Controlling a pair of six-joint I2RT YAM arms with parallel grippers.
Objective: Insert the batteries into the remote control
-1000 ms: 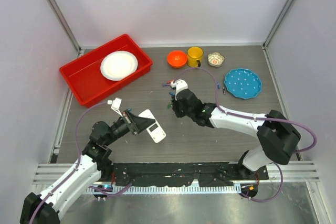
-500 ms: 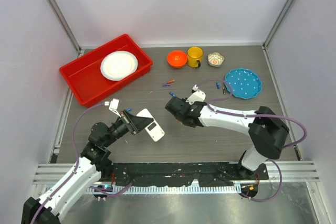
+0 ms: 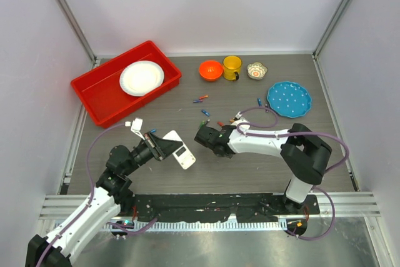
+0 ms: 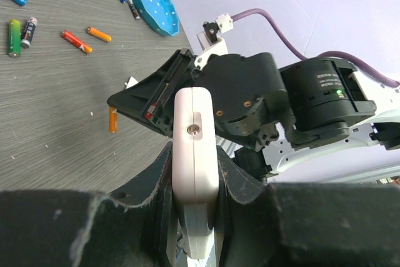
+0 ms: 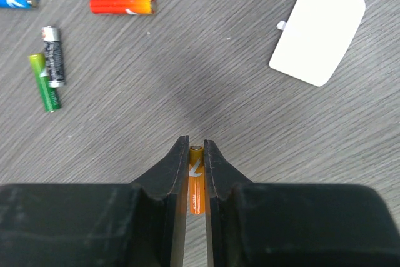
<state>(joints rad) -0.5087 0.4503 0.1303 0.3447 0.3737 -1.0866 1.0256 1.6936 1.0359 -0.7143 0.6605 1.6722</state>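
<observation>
1. Clamped in the left end effector, its fingers drawn in narrow against it: the remote control, over the near-left part of the desk, short of the near edge.
2. Long axis on a slant in the top view, running from far-left down toward near-right, square to neither desk edge.
3. White body with a small grey window on the upturned face. From the left wrist, only a narrow white edge with one small round hole.
4. Gripped in the right end effector, gap barely wider than its load: an orange battery with a white mark on its side, long axis in line with the fingers, tip just clear of them, near the desk's middle.
5. Lying flat between the middle and the far edge: loose batteries in red-orange, blue, green and a dark one, at mixed angles, the green and the dark side by side.
6. Flat on the desk near them, a white cover with rounded corners.
7. Held clear of the desk: the remote control. Hidden: the rear of the orange battery between the fingers.
</observation>
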